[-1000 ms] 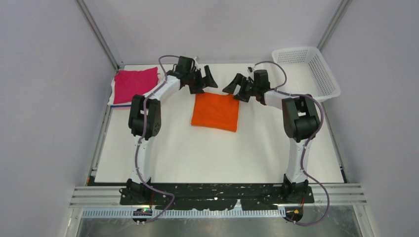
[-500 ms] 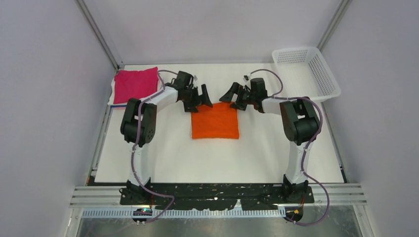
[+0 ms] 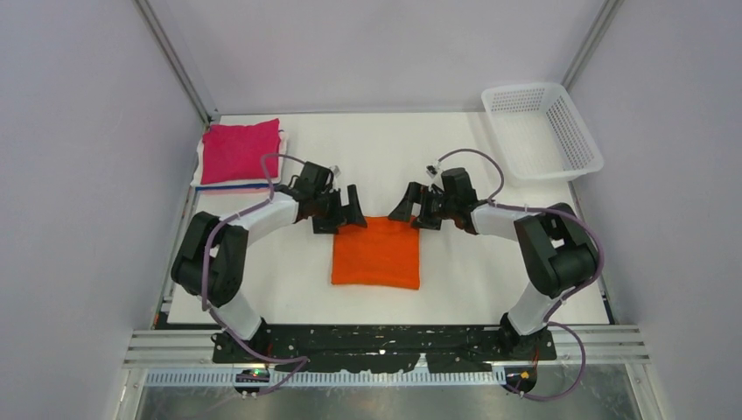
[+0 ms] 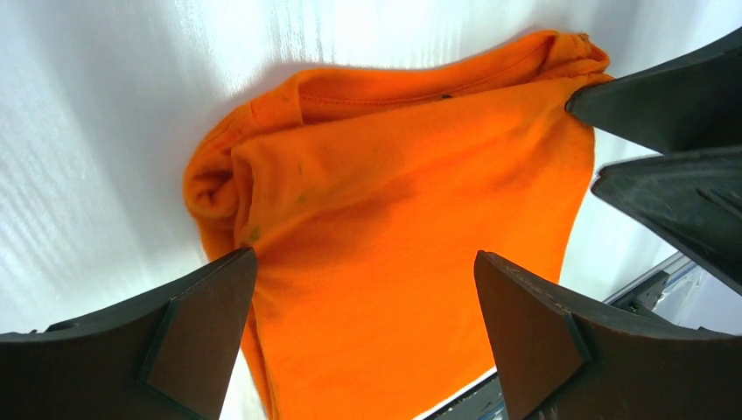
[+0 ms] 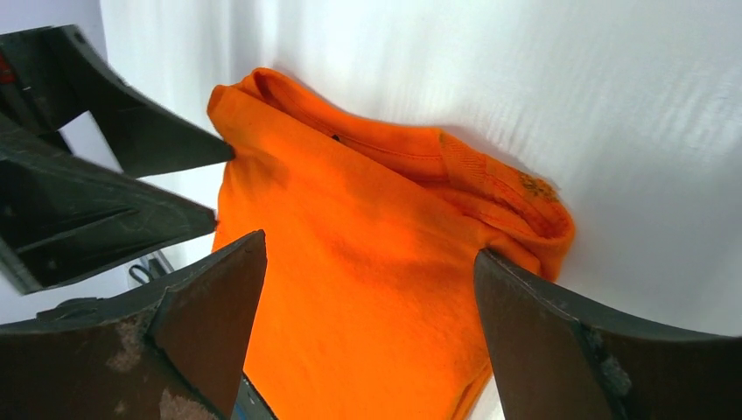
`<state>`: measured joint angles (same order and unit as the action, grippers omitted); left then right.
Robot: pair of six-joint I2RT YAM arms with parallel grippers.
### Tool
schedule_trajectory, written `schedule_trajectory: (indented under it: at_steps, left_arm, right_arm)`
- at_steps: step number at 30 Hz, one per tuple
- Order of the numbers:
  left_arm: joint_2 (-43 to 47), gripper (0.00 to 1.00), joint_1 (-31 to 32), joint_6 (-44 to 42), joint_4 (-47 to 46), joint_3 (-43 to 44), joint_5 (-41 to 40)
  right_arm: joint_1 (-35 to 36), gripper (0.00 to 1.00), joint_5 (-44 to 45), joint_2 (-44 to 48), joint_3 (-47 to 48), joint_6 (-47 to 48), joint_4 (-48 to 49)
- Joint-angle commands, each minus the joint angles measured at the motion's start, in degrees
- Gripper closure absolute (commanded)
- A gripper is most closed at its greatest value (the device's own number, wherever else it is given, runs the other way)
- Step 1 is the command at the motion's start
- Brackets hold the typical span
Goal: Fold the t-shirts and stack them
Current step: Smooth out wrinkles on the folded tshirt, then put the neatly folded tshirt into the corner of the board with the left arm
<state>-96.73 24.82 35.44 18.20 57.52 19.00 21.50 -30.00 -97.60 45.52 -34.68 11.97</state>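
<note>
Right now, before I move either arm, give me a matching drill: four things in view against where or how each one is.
1 orange t-shirt
2 magenta t-shirt
3 basket
4 left gripper

A far right corner
B open, at the orange t-shirt's far edge
C far left corner
D folded flat, in the middle

Pairs: 1-D, 2-C, 3-A, 4-B

1. Orange shirt (image 3: 376,252), centre: plain bright orange, no print. A few faint darker specks show in the left wrist view.
2. Pink shirt (image 3: 240,150), 10 o'clock: plain magenta-pink, with white and blue cloth edges under it.
3. Basket (image 3: 577,140), 2 o'clock: white, lattice pattern.
4. Table (image 3: 289,280): white.
5. Left gripper (image 3: 357,208), right gripper (image 3: 402,203): black.
6. Arms (image 3: 262,213): white links, black joints. Cables (image 3: 207,271): purple.
</note>
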Motion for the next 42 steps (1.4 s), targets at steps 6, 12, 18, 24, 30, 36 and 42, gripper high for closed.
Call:
schedule_trajectory:
  at_steps: [6,12,18,24,30,36,42]
  left_arm:
    - [16.98,0.0,1.37,-0.65,3.16,-4.46,-9.16]
    - [20.36,0.0,1.37,0.11,5.26,-10.54,-13.86]
    - [15.43,0.01,1.93,0.99,2.82,-11.6,-12.13]
    - [9.18,0.1,4.81,2.3,1.58,-10.38,-12.39]
    - [2.28,0.3,9.62,3.4,3.86,-7.77,-16.16]
    - [-3.37,0.86,11.89,4.28,4.49,-5.67,-18.24]
    - [-5.93,1.0,13.19,3.73,10.99,-0.91,-27.34]
  right_arm:
    - [-0.67,0.05,7.35,14.61,5.75,5.82,-13.88]
    - [-0.96,0.05,16.44,34.03,-5.04,5.66,-16.17]
    - [-2.02,0.05,31.87,52.68,-13.6,4.74,-23.07]
    - [-2.44,0.05,40.38,63.65,-16.37,6.73,-27.8]
    - [-2.51,0.05,43.84,64.88,-15.68,8.9,-31.5]
    - [-2.6,0.05,44.71,62.77,-15.67,10.25,-31.69]
    - [-2.65,0.04,44.21,61.0,-15.47,10.85,-31.67]
